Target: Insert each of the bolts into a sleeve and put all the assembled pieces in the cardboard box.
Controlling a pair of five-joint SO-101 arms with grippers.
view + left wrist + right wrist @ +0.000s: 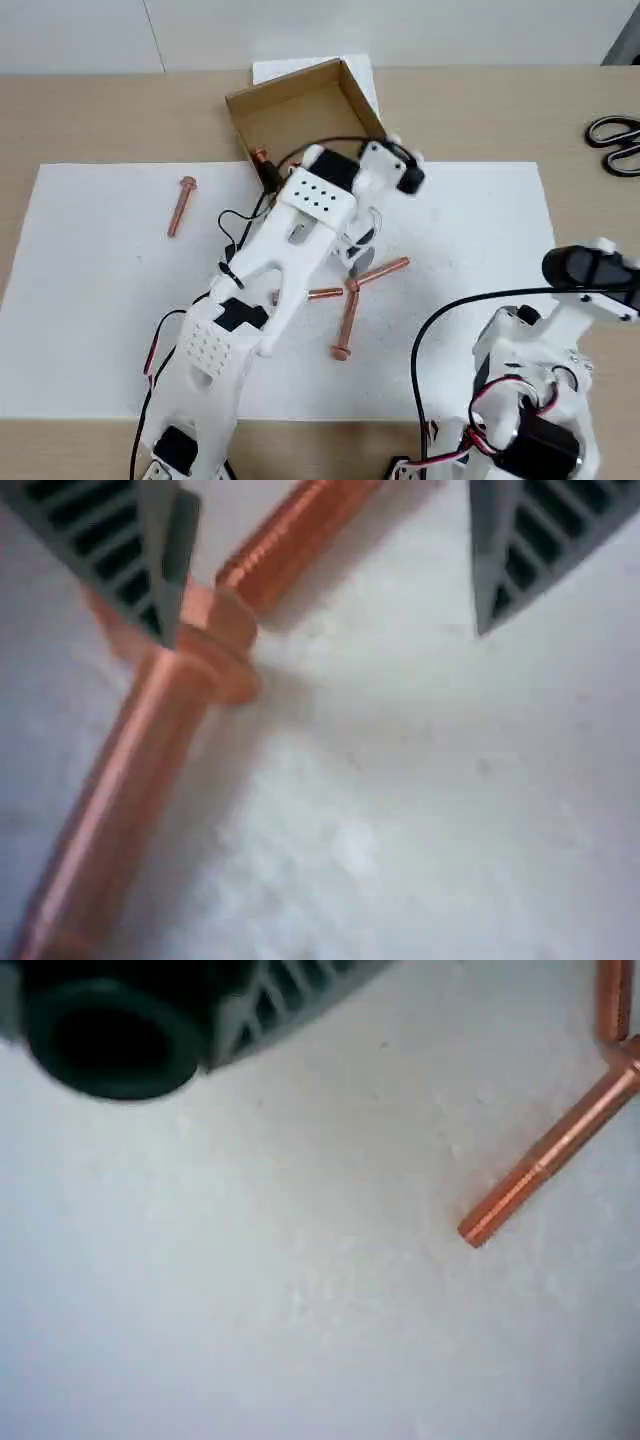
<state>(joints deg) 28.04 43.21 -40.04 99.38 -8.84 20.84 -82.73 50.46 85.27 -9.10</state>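
Observation:
My left gripper [325, 570] is open, low over the white sheet, with its grey ribbed fingers [150, 550] on either side of two copper bolts. The hex head of one bolt [215, 640] lies just under one finger, and the other bolt [300, 530] runs off between the jaws. From above, this gripper [356, 252] hangs over the bolt [380, 271] and its neighbour [346, 320]. A short copper piece [316, 294] lies beside the arm. Another bolt [181, 205] lies far left. The cardboard box [300, 105] stands at the back. My right gripper [230, 1010] is over bare sheet, holding a dark round tube [110, 1040].
The right arm [560, 340] is folded back at the front right corner. Scissors [615, 140] lie on the wood at the far right. A copper piece [261, 157] sits at the box's near corner. The white sheet [100, 300] covers most of the table.

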